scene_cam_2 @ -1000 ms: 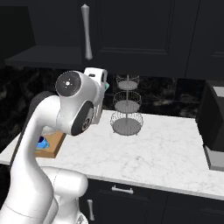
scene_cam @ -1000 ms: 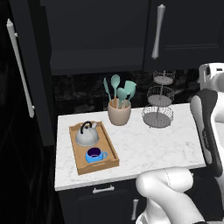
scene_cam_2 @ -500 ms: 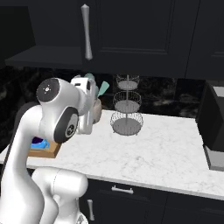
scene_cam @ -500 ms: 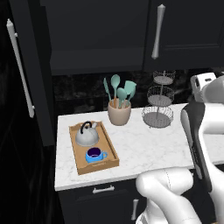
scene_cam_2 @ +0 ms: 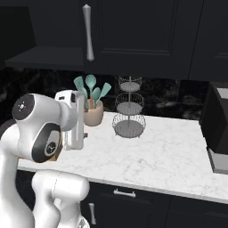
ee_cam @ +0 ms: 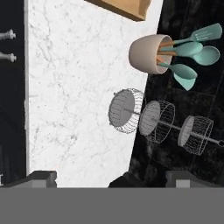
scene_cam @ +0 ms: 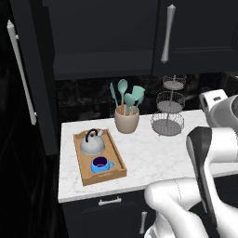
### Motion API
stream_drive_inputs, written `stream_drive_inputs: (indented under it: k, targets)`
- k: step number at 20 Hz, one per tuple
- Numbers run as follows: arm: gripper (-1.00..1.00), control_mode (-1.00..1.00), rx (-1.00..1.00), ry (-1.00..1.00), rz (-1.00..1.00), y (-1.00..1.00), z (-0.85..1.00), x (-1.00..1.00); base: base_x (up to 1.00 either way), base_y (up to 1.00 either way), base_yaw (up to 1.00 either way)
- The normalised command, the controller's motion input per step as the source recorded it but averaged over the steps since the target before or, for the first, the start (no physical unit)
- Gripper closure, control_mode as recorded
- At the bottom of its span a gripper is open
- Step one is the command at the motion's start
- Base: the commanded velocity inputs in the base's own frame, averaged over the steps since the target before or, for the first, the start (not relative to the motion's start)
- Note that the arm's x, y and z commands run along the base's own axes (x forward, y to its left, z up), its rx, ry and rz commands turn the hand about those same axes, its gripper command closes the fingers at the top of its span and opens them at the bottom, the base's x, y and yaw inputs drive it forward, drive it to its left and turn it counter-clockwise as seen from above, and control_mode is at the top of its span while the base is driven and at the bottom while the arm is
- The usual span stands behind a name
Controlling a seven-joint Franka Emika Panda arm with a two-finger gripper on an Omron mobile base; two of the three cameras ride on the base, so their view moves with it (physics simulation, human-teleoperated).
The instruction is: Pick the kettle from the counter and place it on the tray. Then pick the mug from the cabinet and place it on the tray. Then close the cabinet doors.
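Observation:
The wooden tray (scene_cam: 118,155) lies at the left end of the marble counter (scene_cam: 153,153). The grey kettle (scene_cam: 92,143) sits in its back half and the blue mug (scene_cam: 100,164) in its front half. The cabinet (scene_cam: 102,37) stands dark above, its left door (scene_cam: 28,93) swung wide open. The right door (scene_cam: 195,28) looks shut. My gripper (ee_cam: 113,179) is open and holds nothing, high over the counter (ee_cam: 74,87) near the wire stand. A corner of the tray (ee_cam: 127,8) shows at the top of the hand view.
A beige crock of teal utensils (scene_cam: 126,122) (ee_cam: 151,54) stands behind the tray. A three-tier wire basket stand (scene_cam: 168,111) (scene_cam_2: 129,111) (ee_cam: 153,116) is beside it. A dark appliance (scene_cam_2: 218,129) occupies the counter's right end. Drawer handles (ee_cam: 6,43) line the front.
The arm has swung: its hand has come down and its forearm has moved further into the left base view. Kettle, mug, tray and doors have stayed put.

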Motion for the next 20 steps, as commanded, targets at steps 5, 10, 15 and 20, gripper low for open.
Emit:
stream_drive_inputs:
  k: [5, 10, 15, 20]
  targets:
    - [-1.0, -1.0, -0.14, -0.04, 0.01, 0.85, -0.17, -0.46, 0.0, 0.0, 0.0]
    - [-1.0, -1.0, -0.02, -0.17, 0.11, 0.6, -0.01, -0.63, 0.0, 0.0, 0.0]
    - [-1.0, -1.0, 0.01, -0.13, 0.24, 0.53, -0.07, -0.83, 0.0, 0.0, 0.0]
    - [-1.0, -1.0, 0.0, -0.06, 0.24, 0.92, -0.26, -0.5, 0.0, 0.0, 0.0]
